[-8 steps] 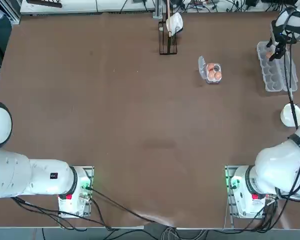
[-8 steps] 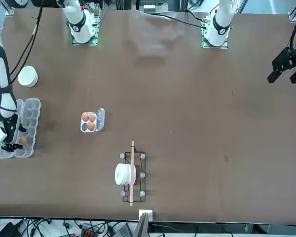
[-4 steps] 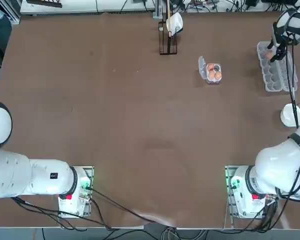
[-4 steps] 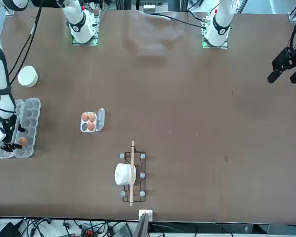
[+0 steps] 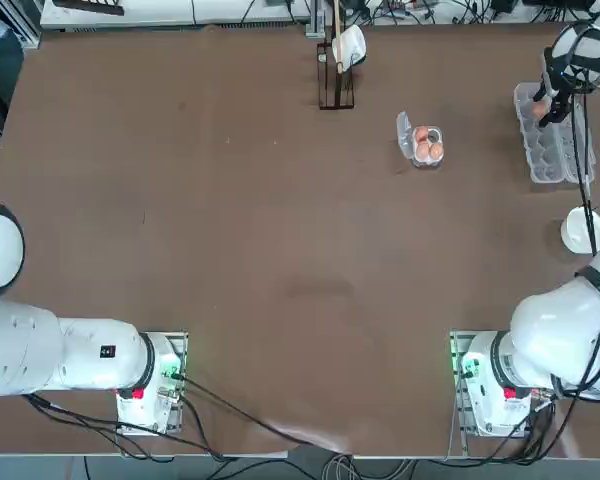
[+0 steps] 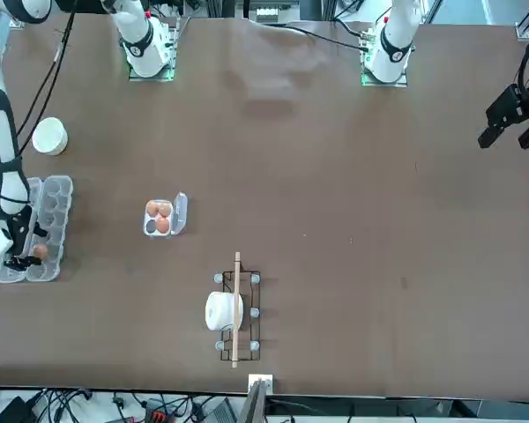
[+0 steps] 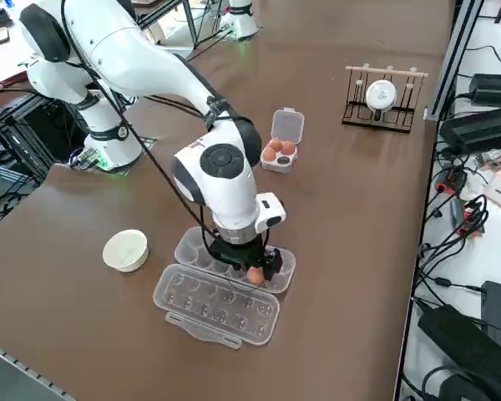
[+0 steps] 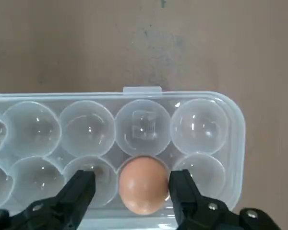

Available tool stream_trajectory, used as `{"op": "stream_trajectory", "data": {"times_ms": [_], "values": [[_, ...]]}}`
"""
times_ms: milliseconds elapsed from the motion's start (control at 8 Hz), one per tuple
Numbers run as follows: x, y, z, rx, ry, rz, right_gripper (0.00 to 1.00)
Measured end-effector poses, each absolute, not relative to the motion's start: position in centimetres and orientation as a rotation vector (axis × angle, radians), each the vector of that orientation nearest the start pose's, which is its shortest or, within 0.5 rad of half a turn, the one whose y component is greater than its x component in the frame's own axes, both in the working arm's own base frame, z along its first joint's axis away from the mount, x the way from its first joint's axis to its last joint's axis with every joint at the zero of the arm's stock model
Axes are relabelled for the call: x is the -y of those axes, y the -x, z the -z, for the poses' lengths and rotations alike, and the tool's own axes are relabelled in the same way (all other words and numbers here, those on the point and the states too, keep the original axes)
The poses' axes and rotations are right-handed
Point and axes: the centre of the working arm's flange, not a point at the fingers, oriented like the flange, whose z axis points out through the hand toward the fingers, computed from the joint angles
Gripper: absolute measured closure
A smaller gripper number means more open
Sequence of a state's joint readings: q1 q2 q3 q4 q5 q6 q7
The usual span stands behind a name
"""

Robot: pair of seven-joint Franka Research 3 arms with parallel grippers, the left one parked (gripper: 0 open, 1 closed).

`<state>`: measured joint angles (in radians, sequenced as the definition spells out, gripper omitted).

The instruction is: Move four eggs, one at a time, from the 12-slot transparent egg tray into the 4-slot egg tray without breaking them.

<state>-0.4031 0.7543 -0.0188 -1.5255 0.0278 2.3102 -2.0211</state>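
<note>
Since the earlier frames, the right gripper [image 8: 130, 191] is being lowered slightly onto the 12-slot transparent egg tray [image 8: 201, 120], its jaws being narrowed a little. One egg [image 8: 143, 185] is being flanked between the still-parted fingers [image 8: 80, 190], not yet gripped. Well beyond the jaws, three eggs [image 5: 426, 142] are being held in the 4-slot egg tray [image 5: 421, 160].
</note>
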Motion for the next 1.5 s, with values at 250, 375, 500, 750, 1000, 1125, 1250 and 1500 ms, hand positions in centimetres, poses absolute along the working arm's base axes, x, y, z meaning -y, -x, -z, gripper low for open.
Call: {"op": "stream_trajectory", "data": {"times_ms": [250, 375, 500, 750, 1000, 1125, 1250, 1500], "values": [[29.1, -65.5, -21.2, -2.224, -2.177, -0.029, 0.08], [29.2, -65.6, -21.0, -2.227, -2.172, -0.03, 0.1], [29.2, -65.7, -21.0, -2.229, -2.169, -0.03, 0.13], [29.2, -65.7, -21.1, -2.227, -2.167, -0.033, 0.26], [29.6, -65.7, -21.7, -2.222, -2.174, -0.037, 0.41], [29.7, -65.7, -21.7, -2.214, -2.184, -0.048, 0.41], [29.9, -65.6, -21.7, -2.206, -2.195, -0.059, 0.42], [30.0, -65.6, -22.1, -2.208, -2.211, -0.062, 0.42]]}}
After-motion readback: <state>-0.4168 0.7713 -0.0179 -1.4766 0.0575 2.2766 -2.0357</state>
